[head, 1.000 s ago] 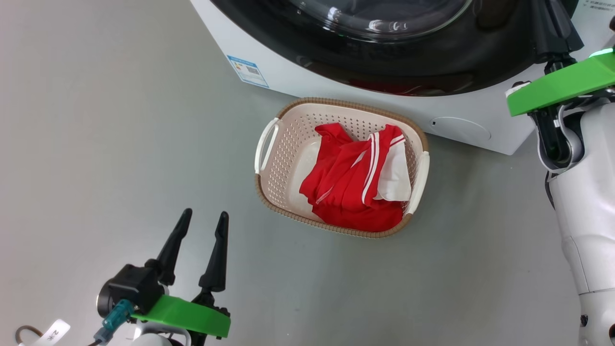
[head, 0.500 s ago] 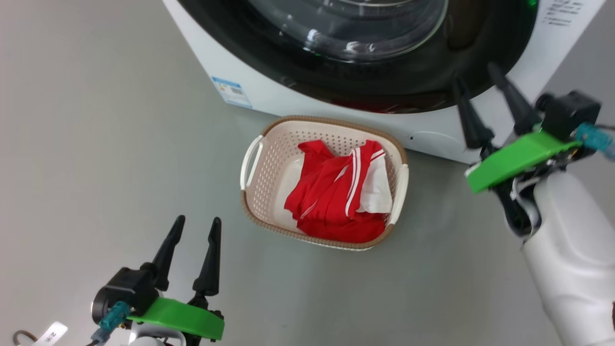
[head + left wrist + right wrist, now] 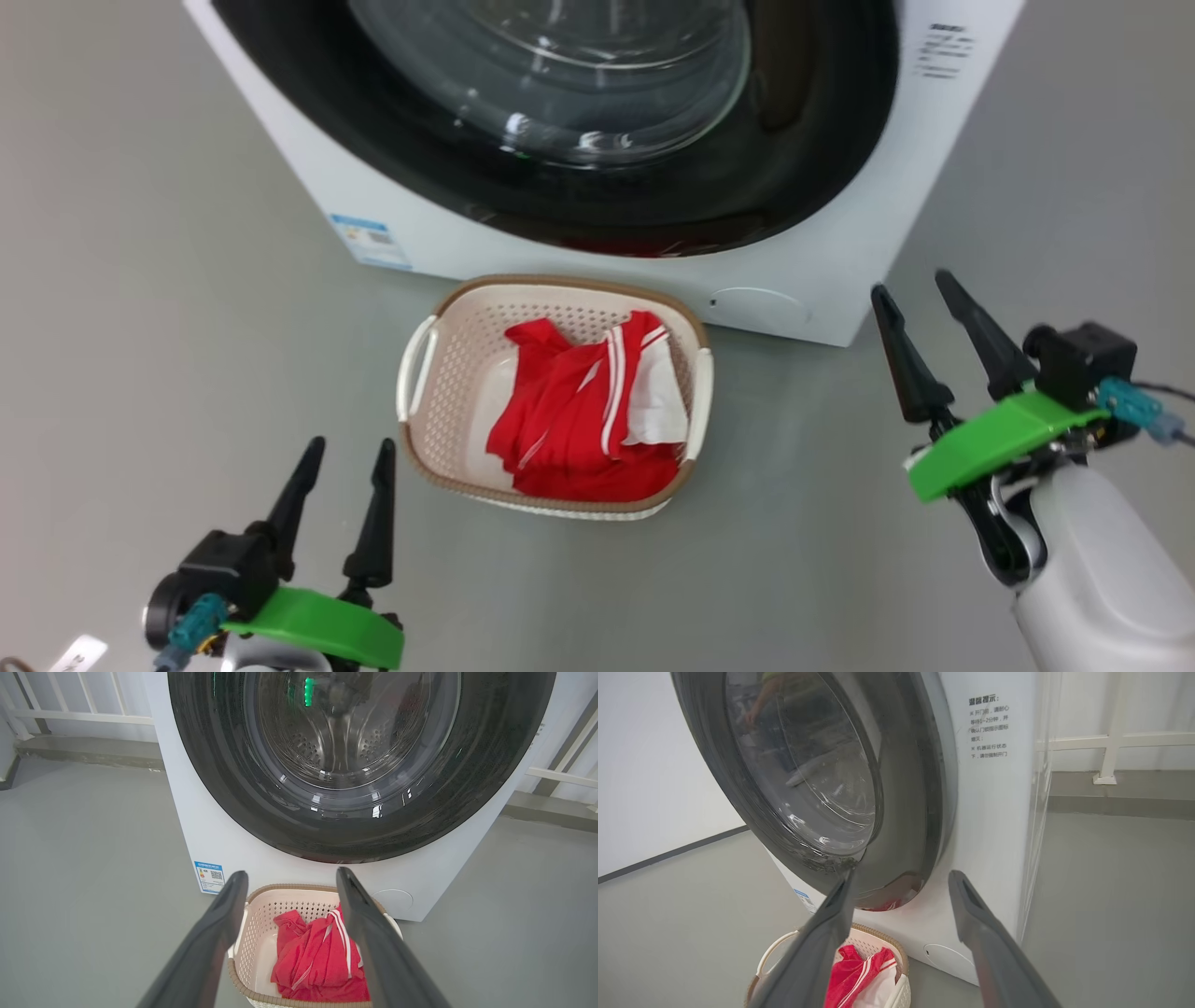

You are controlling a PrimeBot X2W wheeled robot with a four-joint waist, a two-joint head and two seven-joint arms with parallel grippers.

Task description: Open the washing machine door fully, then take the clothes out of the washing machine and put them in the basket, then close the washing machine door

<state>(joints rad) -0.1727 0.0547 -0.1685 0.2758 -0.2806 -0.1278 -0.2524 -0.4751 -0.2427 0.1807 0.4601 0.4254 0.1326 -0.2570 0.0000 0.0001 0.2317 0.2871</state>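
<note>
Head view: the clothes are seen heaped in the basket, just before the washing machine. The left hand and the right hand are spread open, empty.

Left wrist view: the washing machine door is faced squarely, apparently shut.

Right wrist view: the door is found up-left of the right hand (the nearer one), should a final push be needed.

Left gripper and right gripper alike — two long tapering black fingers on a bright green plate; teal cable plug at a black housing; pale grey-white forearm.
</note>
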